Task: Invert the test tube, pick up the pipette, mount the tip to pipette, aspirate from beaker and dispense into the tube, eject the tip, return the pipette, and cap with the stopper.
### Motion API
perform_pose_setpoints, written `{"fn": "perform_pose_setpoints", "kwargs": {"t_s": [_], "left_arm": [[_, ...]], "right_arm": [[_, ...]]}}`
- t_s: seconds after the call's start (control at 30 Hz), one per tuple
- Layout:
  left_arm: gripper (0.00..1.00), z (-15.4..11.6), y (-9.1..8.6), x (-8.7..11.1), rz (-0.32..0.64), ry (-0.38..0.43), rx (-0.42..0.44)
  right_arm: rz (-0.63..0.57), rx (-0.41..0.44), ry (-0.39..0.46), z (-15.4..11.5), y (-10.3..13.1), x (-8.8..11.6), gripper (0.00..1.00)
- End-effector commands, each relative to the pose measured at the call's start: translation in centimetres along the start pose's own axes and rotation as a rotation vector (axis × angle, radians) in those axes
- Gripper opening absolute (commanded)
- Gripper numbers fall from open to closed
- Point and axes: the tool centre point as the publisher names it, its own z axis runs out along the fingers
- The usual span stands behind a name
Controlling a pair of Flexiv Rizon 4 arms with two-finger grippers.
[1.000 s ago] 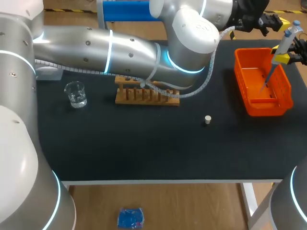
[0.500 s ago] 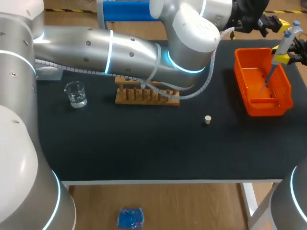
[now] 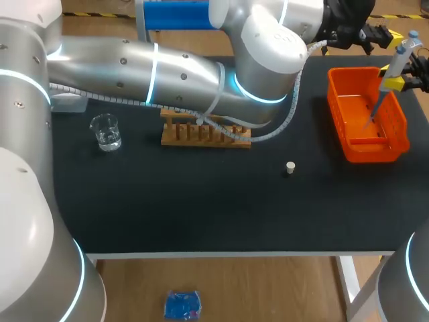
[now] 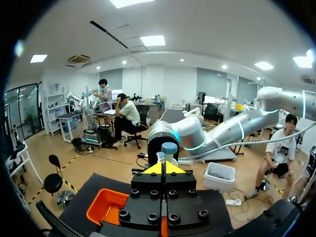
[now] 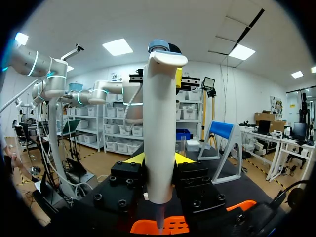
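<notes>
The right claw (image 5: 161, 159) is closed on the pipette (image 5: 160, 123), upright over the orange bin (image 3: 362, 153), its tip (image 3: 373, 111) seemingly still on. The left claw (image 4: 163, 170), fingers together and empty, is near the button (image 4: 169, 147). I judge ejecting is in hand; returning it and the stopper (image 3: 290, 168), loose on the desk (image 3: 201, 201), remain.
</notes>
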Motion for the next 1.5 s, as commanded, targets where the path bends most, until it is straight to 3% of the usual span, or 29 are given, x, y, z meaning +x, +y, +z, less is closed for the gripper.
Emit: {"fn": "perform_pose_setpoints", "kwargs": {"t_s": [0.03,0.8,1.5], "left_arm": [[0.0,0.5,1.0,0.1,-0.001,-0.003,0.063],[0.0,-0.1,1.4,0.5,-0.01,-0.03,0.062],[0.0,-1.1,-1.3,-0.4,0.041,-0.049,0.057]], "right_arm": [[-0.001,0.0,0.005,-0.1,0.4,-0.2,0.0],[-0.001,0.0,0.005,-0.1,0.4,-0.2,0.0],[-0.001,0.0,0.005,-0.1,0.4,-0.2,0.0]]}}
